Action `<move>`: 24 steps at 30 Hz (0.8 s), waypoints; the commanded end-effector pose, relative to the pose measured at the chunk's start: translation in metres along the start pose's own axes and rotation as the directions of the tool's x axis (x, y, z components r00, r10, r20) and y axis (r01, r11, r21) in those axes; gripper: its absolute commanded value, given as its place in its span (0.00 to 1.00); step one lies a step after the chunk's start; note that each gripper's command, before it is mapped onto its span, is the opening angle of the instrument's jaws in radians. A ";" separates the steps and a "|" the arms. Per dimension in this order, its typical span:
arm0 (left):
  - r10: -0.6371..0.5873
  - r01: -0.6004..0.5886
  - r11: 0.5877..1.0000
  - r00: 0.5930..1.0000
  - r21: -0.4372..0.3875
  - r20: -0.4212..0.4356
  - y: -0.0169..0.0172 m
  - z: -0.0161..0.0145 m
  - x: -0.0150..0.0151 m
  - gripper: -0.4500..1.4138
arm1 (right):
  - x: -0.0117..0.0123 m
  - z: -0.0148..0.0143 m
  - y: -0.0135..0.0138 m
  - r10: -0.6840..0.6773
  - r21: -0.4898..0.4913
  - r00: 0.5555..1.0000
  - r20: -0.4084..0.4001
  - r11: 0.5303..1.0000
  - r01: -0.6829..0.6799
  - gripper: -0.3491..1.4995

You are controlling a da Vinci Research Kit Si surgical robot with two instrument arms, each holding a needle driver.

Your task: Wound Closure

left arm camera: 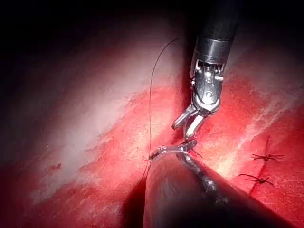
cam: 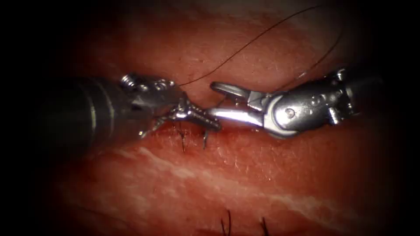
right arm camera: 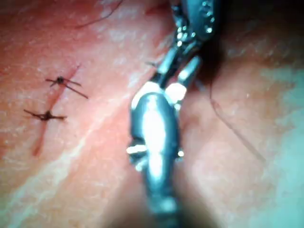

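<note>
The cut runs across the tissue under both tools. My left tool comes in from the left with its jaws spread; the toothed face of one jaw lies over the cut, and I see nothing gripped. My right tool reaches in from the right, open, its lower jaw tip touching the left jaw's tip and nothing between its jaws. A dark thread rises from beside the left tool's wrist toward the upper right. In the left wrist view the thread drops to the tissue beside the left tool, with the right tool open above it.
Short thread ends show just below the left jaw. Cut thread ends stick up at the near edge. A second thread stretch passes behind the right tool's wrist. Two knotted stitches lie beside the right tool.
</note>
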 end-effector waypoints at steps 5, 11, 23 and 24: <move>0.000 0.000 1.000 1.000 -0.005 0.002 -0.0004 0.0009 -0.0004 0.00 | -0.0008 0.0002 -0.0008 0.004 0.002 1.000 0.001 1.000 -0.004 0.00; 0.036 -0.036 0.999 0.999 0.011 -0.005 -0.0004 0.0011 -0.0004 0.00 | -0.0007 -0.0001 -0.0007 0.005 0.002 1.000 -0.005 1.000 -0.005 0.00; 0.237 -0.235 0.968 0.971 0.088 -0.014 -0.0010 0.0022 0.0000 0.88 | -0.0005 -0.0017 0.0004 0.013 0.000 1.000 -0.012 1.000 -0.013 0.00; 0.237 -0.235 0.968 0.971 0.088 -0.014 -0.0010 0.0022 0.0000 0.88 | -0.0005 -0.0017 0.0004 0.013 0.000 1.000 -0.012 1.000 -0.013 0.00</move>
